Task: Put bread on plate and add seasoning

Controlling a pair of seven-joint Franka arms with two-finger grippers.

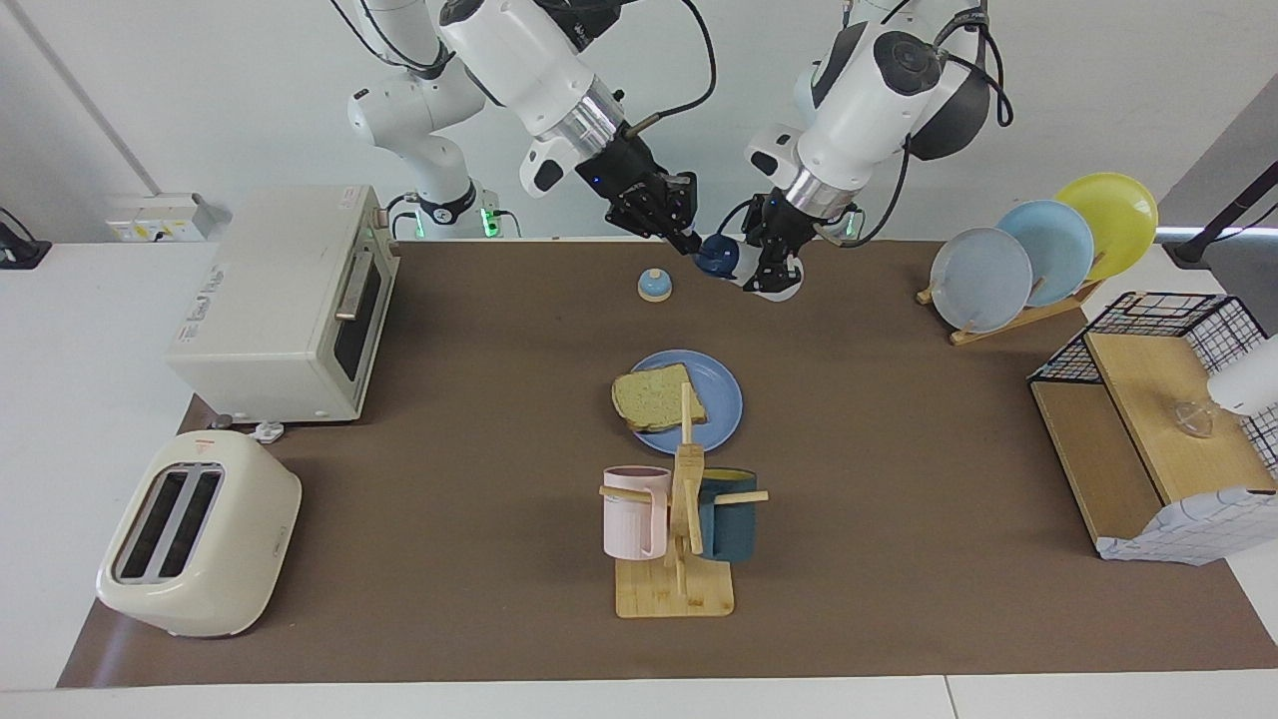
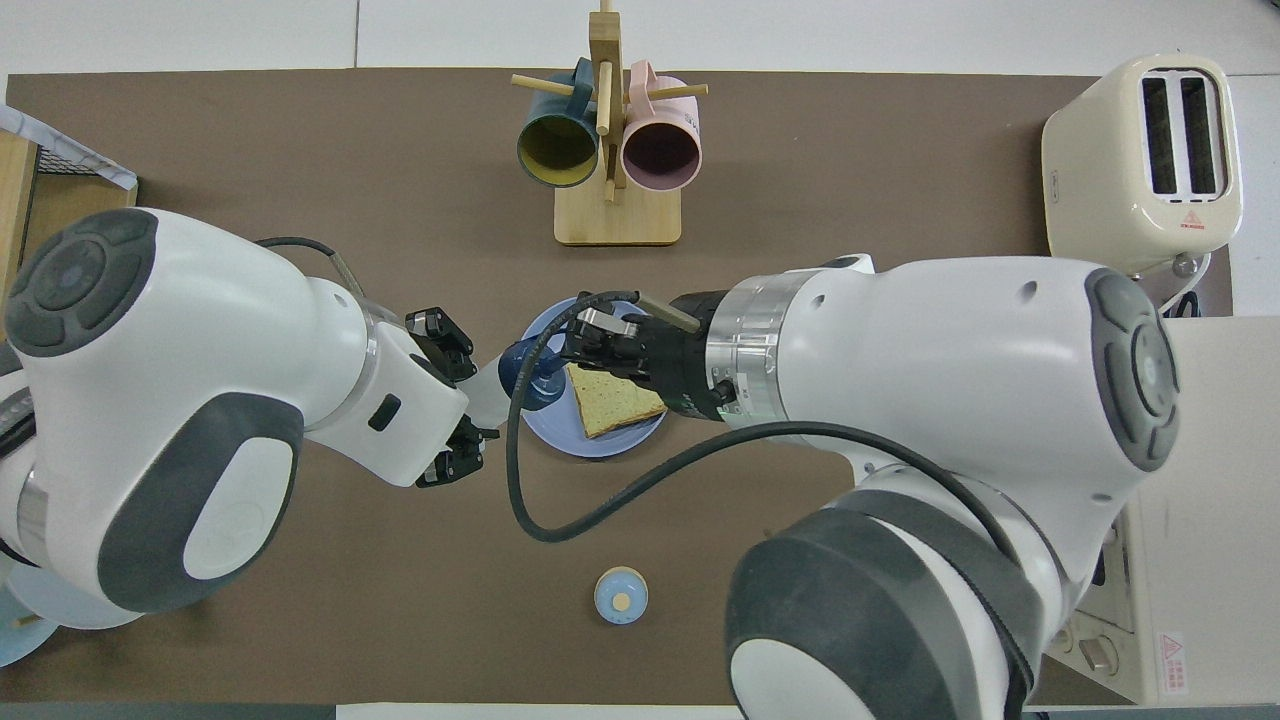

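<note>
One slice of bread (image 1: 657, 396) on one flat blue plate (image 1: 721, 395); three plates (image 1: 1038, 250) racked at 2 o'clock; two mugs (image 1: 635, 511) at 6 o'clock; one seasoning bottle (image 1: 734, 266); one bell (image 1: 654, 286); one toaster (image 1: 197, 535); one oven (image 1: 285, 303).
</note>
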